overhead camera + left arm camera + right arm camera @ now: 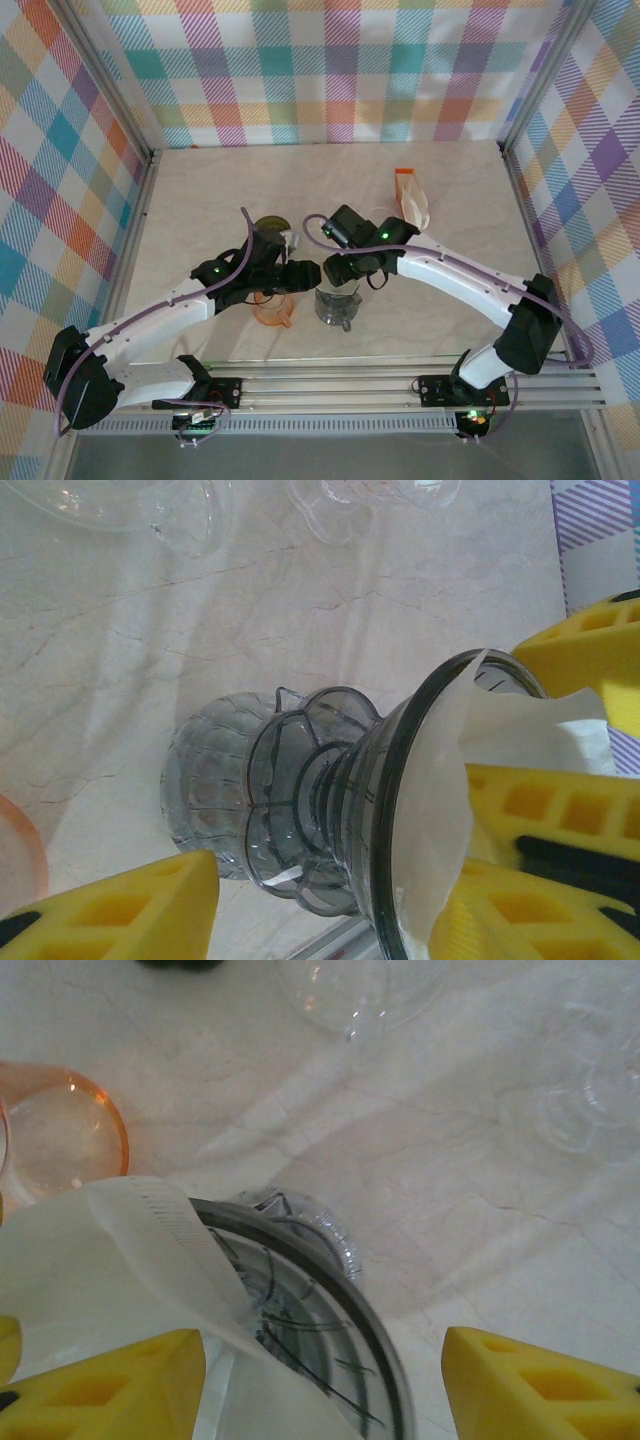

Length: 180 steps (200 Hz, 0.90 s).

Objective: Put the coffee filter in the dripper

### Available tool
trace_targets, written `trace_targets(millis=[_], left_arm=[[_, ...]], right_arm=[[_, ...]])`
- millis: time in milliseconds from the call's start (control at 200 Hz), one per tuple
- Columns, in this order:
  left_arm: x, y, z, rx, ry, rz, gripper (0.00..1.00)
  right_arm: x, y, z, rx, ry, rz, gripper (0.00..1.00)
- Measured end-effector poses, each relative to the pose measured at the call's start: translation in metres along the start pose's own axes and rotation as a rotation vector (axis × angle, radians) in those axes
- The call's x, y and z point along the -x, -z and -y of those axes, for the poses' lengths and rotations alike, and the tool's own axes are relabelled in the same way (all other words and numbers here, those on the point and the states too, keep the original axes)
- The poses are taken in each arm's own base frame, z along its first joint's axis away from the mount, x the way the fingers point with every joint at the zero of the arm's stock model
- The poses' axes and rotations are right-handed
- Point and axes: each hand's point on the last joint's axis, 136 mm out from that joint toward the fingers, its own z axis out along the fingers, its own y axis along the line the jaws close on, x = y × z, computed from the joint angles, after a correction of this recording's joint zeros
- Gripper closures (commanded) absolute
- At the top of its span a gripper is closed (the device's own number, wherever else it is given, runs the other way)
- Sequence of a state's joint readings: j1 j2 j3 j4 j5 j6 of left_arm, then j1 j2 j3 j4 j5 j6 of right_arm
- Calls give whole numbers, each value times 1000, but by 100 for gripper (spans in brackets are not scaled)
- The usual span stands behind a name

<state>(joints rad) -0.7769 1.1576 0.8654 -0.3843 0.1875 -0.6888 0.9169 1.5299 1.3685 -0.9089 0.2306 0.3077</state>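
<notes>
Coffee filter [90, 1260], seemingly limp paper best pinched at its free edge, sags into grey dripper [300, 810]; left gripper [340, 880], right gripper [325, 1345] gape wide.

White filter [95, 1260] inside smoky dripper [335, 1305], perhaps loosely; orange cup [62, 1140] beside.

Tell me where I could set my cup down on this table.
Bare table right of the orange-topped pouch, and along the back wall. Crowded in the middle: left claw and right claw meet over the grey dripper, orange cup beside.
</notes>
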Motion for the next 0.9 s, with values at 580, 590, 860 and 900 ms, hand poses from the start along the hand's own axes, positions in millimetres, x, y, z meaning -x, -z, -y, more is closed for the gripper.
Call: trace_targets(millis=[580, 590, 860, 900], left_arm=[[-1, -2, 1, -12, 2, 1, 43], [-1, -2, 1, -13, 2, 2, 43], [2, 10, 6, -41, 15, 37, 37], [4, 14, 7, -47, 13, 51, 37]], right_arm=[[-21, -35, 0, 16, -36, -101, 36], [-21, -36, 0, 16, -37, -100, 36], [-26, -43, 0, 13, -39, -116, 37], [-26, -43, 0, 13, -39, -116, 37]])
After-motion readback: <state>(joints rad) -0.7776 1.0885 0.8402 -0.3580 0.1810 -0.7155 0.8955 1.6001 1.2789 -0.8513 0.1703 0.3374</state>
